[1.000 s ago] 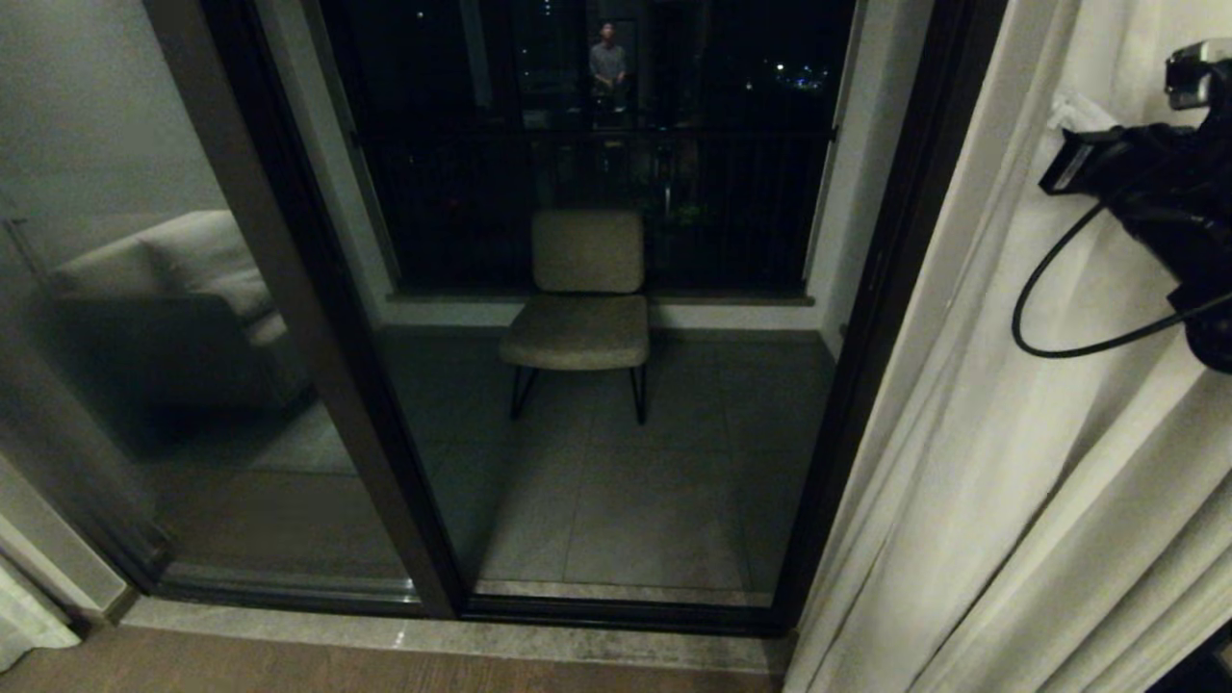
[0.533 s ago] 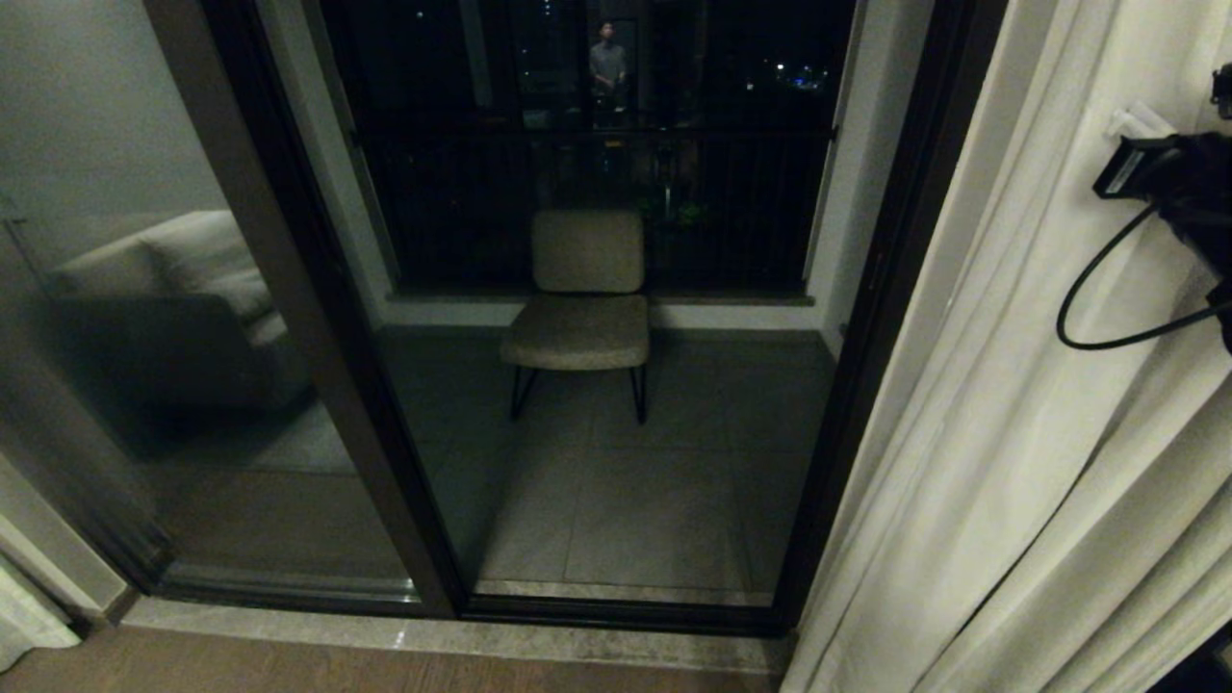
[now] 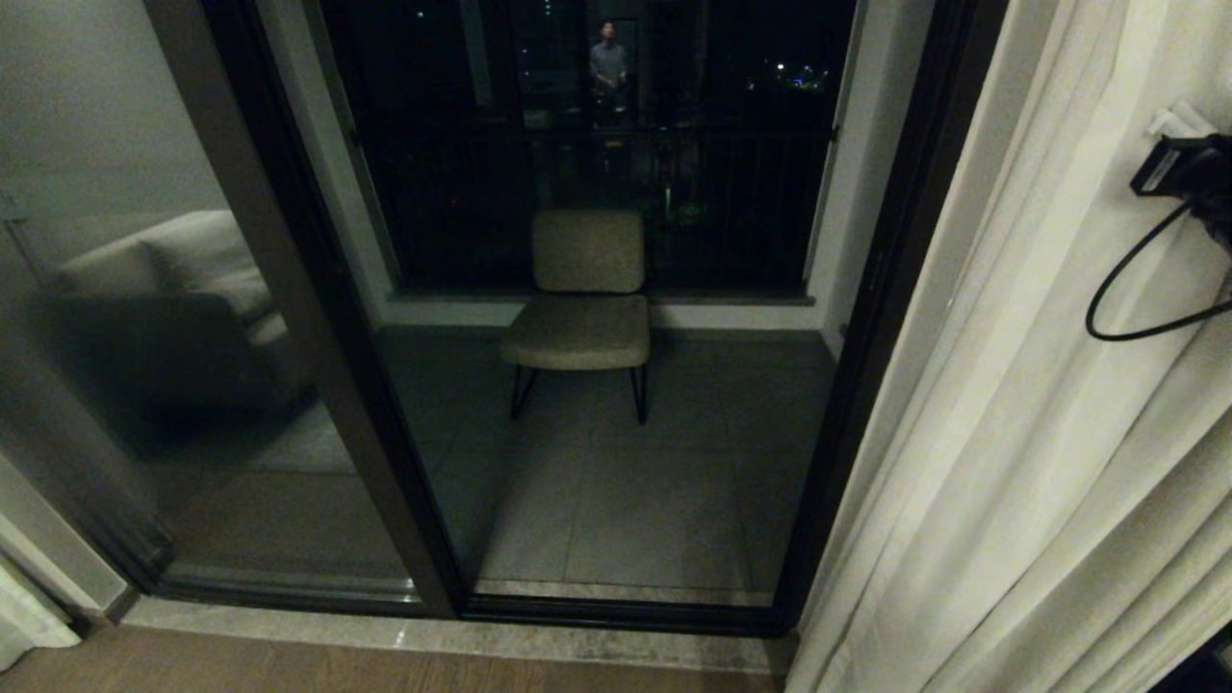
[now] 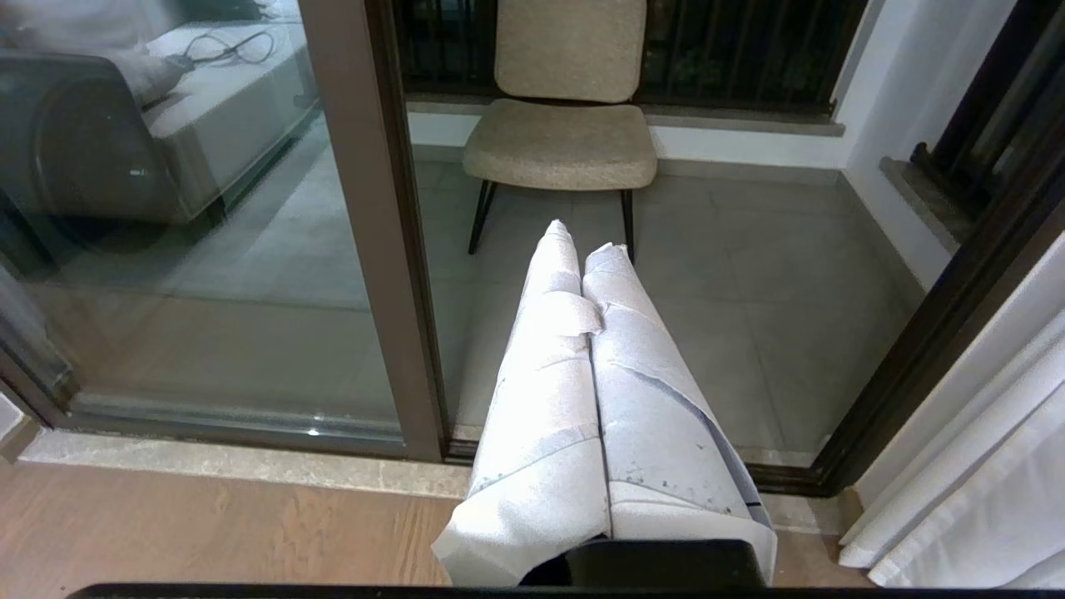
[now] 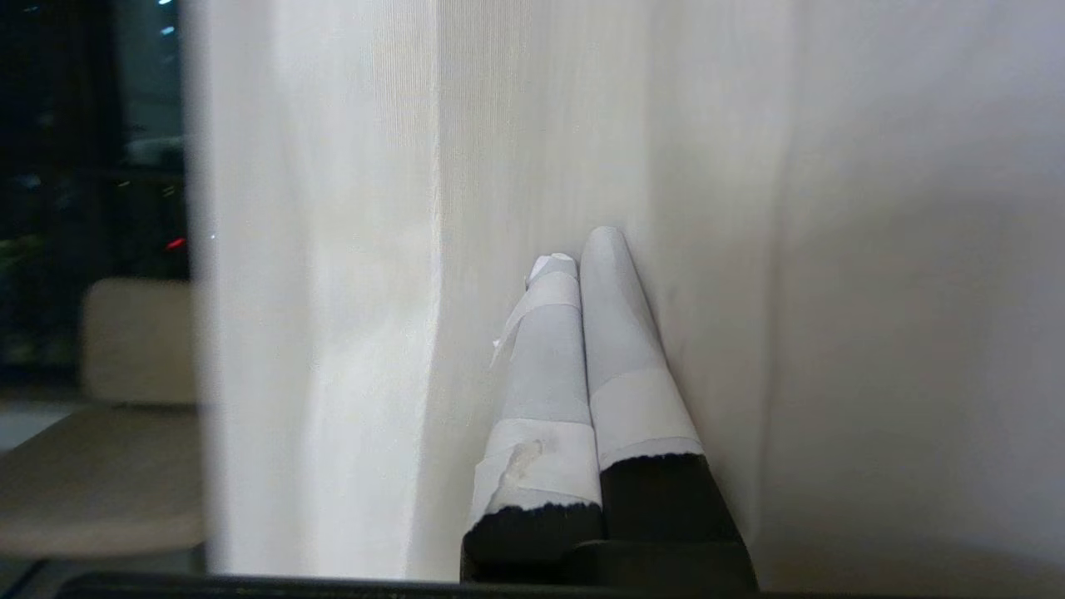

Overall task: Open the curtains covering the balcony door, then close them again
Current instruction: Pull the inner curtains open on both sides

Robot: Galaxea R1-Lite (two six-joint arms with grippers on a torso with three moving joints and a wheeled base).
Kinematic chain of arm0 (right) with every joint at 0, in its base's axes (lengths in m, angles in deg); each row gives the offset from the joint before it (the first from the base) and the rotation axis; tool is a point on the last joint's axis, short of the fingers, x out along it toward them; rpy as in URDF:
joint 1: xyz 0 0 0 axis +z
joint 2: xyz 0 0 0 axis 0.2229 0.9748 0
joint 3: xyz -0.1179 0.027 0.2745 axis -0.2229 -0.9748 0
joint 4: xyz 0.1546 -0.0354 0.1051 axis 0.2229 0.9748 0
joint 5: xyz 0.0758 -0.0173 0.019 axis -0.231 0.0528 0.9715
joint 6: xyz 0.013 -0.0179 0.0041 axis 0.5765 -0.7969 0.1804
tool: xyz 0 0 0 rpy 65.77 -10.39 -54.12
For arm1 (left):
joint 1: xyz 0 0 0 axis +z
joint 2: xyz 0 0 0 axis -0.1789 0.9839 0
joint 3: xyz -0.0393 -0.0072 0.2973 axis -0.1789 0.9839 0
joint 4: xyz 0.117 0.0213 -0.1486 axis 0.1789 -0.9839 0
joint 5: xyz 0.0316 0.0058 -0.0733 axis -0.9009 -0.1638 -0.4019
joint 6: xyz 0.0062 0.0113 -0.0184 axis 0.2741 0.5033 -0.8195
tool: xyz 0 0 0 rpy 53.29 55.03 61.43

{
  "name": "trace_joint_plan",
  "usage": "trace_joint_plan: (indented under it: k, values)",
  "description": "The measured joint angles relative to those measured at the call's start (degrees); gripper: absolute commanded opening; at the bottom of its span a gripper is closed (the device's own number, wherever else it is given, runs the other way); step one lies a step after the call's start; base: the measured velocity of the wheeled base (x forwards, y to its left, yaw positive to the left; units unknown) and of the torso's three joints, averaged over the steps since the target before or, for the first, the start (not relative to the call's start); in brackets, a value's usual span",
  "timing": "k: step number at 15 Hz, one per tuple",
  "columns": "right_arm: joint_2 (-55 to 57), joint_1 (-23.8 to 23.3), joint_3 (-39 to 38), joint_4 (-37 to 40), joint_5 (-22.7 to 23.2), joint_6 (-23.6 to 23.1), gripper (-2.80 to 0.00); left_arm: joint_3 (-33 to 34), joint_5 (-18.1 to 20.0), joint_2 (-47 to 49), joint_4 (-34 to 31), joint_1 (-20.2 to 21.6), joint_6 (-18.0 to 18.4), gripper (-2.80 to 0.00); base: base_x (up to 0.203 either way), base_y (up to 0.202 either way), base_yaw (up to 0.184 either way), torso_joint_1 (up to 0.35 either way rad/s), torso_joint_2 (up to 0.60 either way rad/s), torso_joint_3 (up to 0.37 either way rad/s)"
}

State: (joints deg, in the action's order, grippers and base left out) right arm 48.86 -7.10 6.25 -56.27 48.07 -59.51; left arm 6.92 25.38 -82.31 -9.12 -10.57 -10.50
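Since the earlier head frames, the right arm has slid toward the right edge of the frame, and now only its pale wrapped fingers, dark wrist block and a looping black cable show at the upper right, in front of the curtains. The right curtain's folds have shifted with it; everything else sits where it was.

From the right wrist camera, the right gripper has its two tape-wrapped fingers pressed together with no gap, their tips lying against the pleated cream fabric. No fold is visibly pinched between them; they touch the cloth rather than clasp it.

From the left wrist camera, the left gripper is likewise closed tight, its white-wrapped fingers side by side and holding nothing, pointing out over the threshold toward the balcony floor.

In the head view the curtains are bunched at the right side of the frame, hanging in long vertical pleats from top to bottom edge, and a small bit of pale fabric shows at the lower left corner. The balcony door is uncovered: its dark frame runs diagonally through the left half, with reflective glass on the left. Through the middle, a beige chair stands on grey tiles before a dark railing. A person's reflection shows in the glass at the top centre.
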Motion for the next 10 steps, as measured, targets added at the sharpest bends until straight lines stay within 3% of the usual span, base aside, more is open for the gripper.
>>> trace_joint_plan:
  k: [10]
  values:
    - [6.2,-10.3,10.0,3.8,0.1,0.2,-2.80,0.0,0.0,0.0,0.0,0.0,0.0,-2.80,0.000,0.000,0.000,0.000,0.00,0.000]
